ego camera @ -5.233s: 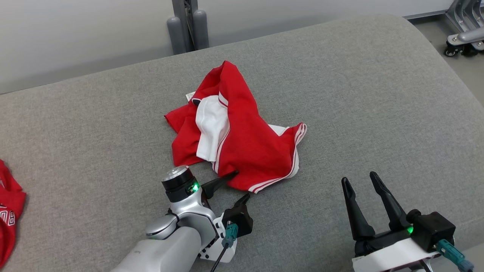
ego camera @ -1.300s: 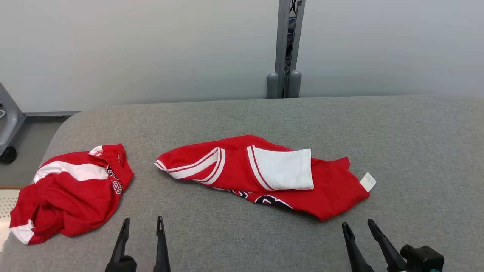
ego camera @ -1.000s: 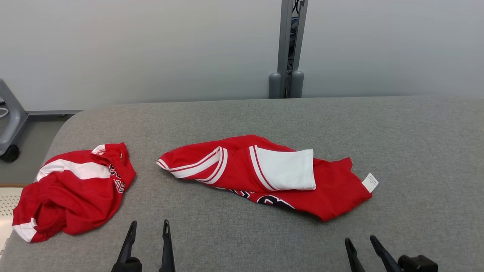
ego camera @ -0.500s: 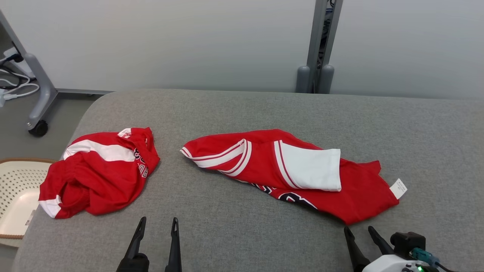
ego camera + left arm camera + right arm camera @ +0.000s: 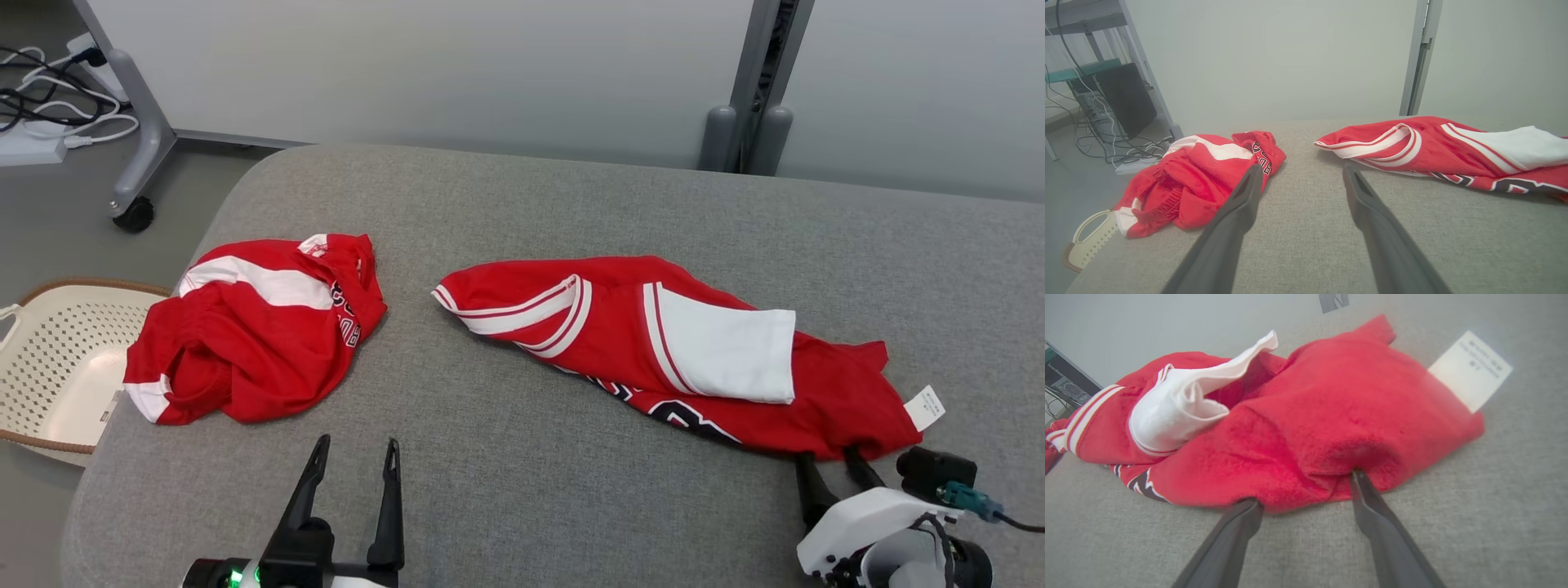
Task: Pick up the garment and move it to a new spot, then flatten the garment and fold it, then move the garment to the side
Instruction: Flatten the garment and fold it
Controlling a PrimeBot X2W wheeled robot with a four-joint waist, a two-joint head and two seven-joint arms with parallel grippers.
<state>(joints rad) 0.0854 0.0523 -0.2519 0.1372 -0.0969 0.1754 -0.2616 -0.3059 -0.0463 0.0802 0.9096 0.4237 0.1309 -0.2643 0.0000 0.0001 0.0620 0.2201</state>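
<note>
Grey padded surface [image 5: 522,196]: right gripper [image 5: 829,459] at the garment [image 5: 604,343] hem.

Spread wide, the right gripper has both fingertips against the near right edge of the red-and-white garment and pinches nothing; a white label [image 5: 924,407] lies just beside. The garment sprawls rumpled across the middle of the surface, one white panel folded over it. The left gripper [image 5: 357,445], also spread and empty, hovers between it and a second red garment [image 5: 261,335] by a basket [image 5: 49,367]. Flattening seems in hand; next the right jaws should close on the hem.
</note>
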